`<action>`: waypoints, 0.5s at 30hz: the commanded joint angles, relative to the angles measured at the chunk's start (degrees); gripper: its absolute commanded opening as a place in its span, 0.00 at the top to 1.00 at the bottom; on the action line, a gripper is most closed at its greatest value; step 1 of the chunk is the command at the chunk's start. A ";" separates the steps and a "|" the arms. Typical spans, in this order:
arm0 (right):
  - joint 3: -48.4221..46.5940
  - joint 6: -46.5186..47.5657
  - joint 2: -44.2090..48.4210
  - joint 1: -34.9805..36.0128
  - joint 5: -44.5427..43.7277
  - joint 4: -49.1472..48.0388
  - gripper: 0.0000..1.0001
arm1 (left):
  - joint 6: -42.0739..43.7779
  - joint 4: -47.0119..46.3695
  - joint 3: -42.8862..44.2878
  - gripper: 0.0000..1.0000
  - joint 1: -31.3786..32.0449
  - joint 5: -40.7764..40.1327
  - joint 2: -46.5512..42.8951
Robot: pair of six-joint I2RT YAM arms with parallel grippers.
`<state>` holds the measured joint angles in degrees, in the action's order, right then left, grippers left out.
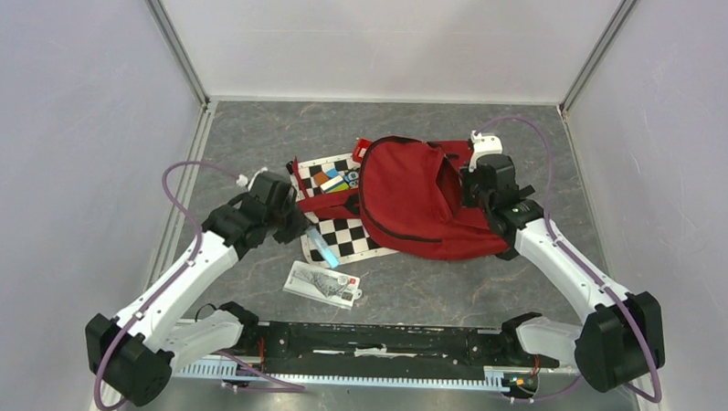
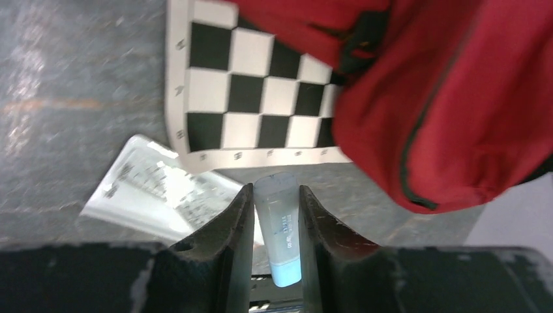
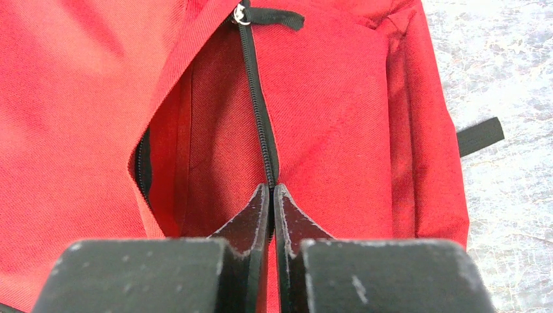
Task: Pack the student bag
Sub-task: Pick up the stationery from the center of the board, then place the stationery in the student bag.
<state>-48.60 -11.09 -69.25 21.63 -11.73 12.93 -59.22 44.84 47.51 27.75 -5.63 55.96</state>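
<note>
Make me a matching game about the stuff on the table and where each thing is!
Things:
1 tube
2 checkered board
3 white packet
4 right hand

Places:
A partly under the student bag
B closed on the bag's zipper seam
C held in the left hand
D lying flat on the table, touching nothing else

Pairs: 1-C, 2-A, 3-D, 4-B

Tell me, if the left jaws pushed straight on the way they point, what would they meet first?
Probably the checkered sheet just ahead of the tube they grip; the student bag lies further on. Depth is hard to judge.
</note>
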 commanded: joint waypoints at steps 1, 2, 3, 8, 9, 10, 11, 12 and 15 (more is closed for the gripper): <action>-1.12 0.21 2.36 -0.14 -0.96 -1.59 0.93 | 4.15 -6.75 8.36 0.90 0.38 0.92 5.62; -1.48 0.26 2.42 -0.10 -0.96 -1.37 0.93 | 4.48 -9.06 10.19 0.89 0.60 1.59 7.74; -1.85 0.25 2.54 -0.09 -0.99 -0.94 0.93 | 4.78 -10.94 12.59 0.89 0.92 2.22 9.97; -2.29 -0.48 3.81 -0.09 -0.99 -0.13 0.93 | 7.39 -16.68 26.21 0.89 4.09 4.89 23.46; -2.29 -0.55 4.13 -0.08 -0.91 -0.16 0.93 | 7.61 -17.97 28.84 0.89 4.58 6.48 26.29; -2.38 -0.57 4.33 -0.10 -0.86 -0.17 0.93 | 7.71 -19.51 31.16 0.89 5.06 7.77 28.60; -2.50 -0.53 4.62 -0.09 -0.97 0.02 0.93 | 7.78 -20.36 33.74 0.89 5.71 8.42 31.42; -2.60 -0.52 4.86 -0.15 -1.36 0.06 0.93 | 8.16 -20.97 36.99 0.89 6.43 8.98 34.15; -2.86 -0.56 5.42 -0.10 -1.96 0.19 0.92 | 9.82 -21.54 47.62 0.89 8.32 10.13 41.63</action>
<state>-48.62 -11.25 -66.28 21.63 -12.19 13.87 -53.69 29.10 84.23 33.91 0.80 91.31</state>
